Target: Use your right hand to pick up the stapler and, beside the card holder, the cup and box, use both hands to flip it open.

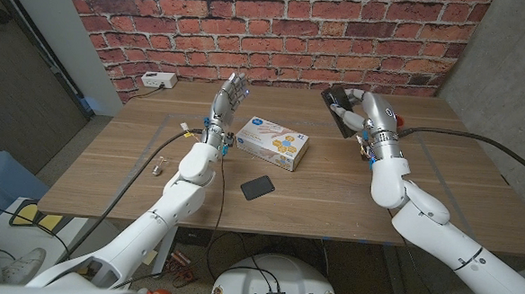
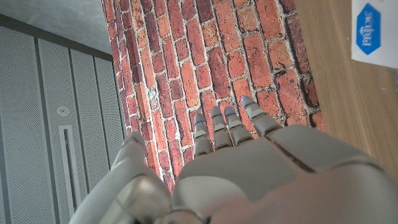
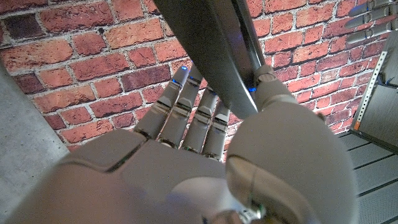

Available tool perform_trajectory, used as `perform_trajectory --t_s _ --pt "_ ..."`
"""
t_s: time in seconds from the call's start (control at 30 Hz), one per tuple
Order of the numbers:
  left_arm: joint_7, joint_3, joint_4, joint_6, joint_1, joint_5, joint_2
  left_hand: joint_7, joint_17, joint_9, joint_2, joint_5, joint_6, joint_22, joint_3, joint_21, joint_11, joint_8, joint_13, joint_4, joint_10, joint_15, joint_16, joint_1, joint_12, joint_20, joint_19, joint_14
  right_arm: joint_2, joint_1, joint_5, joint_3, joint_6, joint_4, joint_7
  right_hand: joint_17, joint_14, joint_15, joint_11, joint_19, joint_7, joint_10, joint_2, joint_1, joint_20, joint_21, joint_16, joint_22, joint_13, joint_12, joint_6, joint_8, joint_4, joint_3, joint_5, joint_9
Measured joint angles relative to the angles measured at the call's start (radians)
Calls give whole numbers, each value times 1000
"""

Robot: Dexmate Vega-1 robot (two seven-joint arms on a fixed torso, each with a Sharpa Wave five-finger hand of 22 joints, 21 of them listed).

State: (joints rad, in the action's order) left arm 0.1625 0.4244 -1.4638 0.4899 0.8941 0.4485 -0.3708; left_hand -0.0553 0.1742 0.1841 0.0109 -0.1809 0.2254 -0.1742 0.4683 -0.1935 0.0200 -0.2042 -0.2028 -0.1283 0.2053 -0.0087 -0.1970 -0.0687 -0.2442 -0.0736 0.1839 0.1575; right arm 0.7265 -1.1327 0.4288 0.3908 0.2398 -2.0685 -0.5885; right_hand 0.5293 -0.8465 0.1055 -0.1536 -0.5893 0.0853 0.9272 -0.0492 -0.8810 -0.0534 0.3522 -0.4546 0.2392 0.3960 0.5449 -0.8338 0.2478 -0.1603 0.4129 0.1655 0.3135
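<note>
While raised above the table, right hand (image 1: 365, 108) gripping dark stapler (image 1: 340, 104), left hand (image 1: 230, 95) spread, apart

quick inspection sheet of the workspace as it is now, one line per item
surface: wooden table, against a brick wall
job's things: stapler lifted off the table in the right hand; box near the table's middle; black card holder lying in front of the box; no cup seen
clutter: white power strip at the far left corner; small metal bits near the left edge
hands: left hand raised, fingers spread, holding nothing; right hand grips the stapler
cables: black cables run along both arms and over the table's left part
surroundings: brick wall behind, grey concrete wall to the right
</note>
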Motion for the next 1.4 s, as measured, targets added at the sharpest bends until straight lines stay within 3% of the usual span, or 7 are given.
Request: perform_trajectory --t_s 0.27,0.47,0.77,1.03,1.13,1.23,1.4 --pt "14 9 0 20 3 -14 20 5 0 0 24 0 5 0 23 0 2 0 0 -23 23 -4 0 -42 -4 0 0 4 3 -4 -31 -18 -72 17 -6 2 0 0 0 0 0 0 0 0 0 7 5 0 2 0 0 0 0 0 1 0" --pt "15 9 0 30 3 -28 20 5 0 0 54 0 5 1 64 0 4 0 0 -54 26 -8 6 -142 -4 -4 -4 0 2 1 -31 -27 -72 31 -6 6 0 0 0 0 0 0 0 0 0 8 5 0 3 -1 0 0 0 0 1 5" --pt "38 20 -14 6 3 -72 21 -7 0 1 70 0 29 2 101 0 52 -8 -4 -59 74 -22 6 -252 -11 -2 -10 14 -9 10 -79 -37 -172 56 6 6 0 0 0 0 0 0 0 0 0 8 5 0 3 -5 0 -1 0 0 1 5" --pt "66 28 -30 -33 3 -107 16 6 0 5 34 7 59 -1 88 0 28 -16 -4 -45 89 -26 6 -267 -11 6 -2 27 -19 13 -100 -44 -217 77 13 11 0 0 -4 9 4 -4 0 0 -2 15 11 0 2 -5 -4 -2 0 0 0 5" --pt "76 28 -30 -43 3 -119 16 3 0 5 12 12 64 -1 77 0 37 -15 -4 -42 98 -25 6 -263 -16 6 -2 35 -23 15 -100 -46 -217 87 13 11 0 0 -4 9 4 -4 0 0 -2 15 11 0 -2 -8 -4 -2 1 0 0 5" --pt "82 47 -73 -52 8 -128 13 2 0 5 5 12 66 -1 69 0 51 -15 -4 -41 112 -31 6 -261 -19 6 -2 41 -27 18 -145 -46 -311 95 40 11 0 0 -4 9 4 -4 0 0 -2 15 11 0 -3 -8 -4 -2 1 0 0 5" --pt "84 54 -97 -75 13 -139 -1 0 0 5 -3 12 53 -1 66 0 46 -5 -4 -38 118 -25 6 -269 -19 6 -1 46 -34 24 -163 -46 -341 107 55 14 0 0 -4 9 4 -4 0 0 -2 15 11 0 -3 -11 -4 -2 1 0 0 5"
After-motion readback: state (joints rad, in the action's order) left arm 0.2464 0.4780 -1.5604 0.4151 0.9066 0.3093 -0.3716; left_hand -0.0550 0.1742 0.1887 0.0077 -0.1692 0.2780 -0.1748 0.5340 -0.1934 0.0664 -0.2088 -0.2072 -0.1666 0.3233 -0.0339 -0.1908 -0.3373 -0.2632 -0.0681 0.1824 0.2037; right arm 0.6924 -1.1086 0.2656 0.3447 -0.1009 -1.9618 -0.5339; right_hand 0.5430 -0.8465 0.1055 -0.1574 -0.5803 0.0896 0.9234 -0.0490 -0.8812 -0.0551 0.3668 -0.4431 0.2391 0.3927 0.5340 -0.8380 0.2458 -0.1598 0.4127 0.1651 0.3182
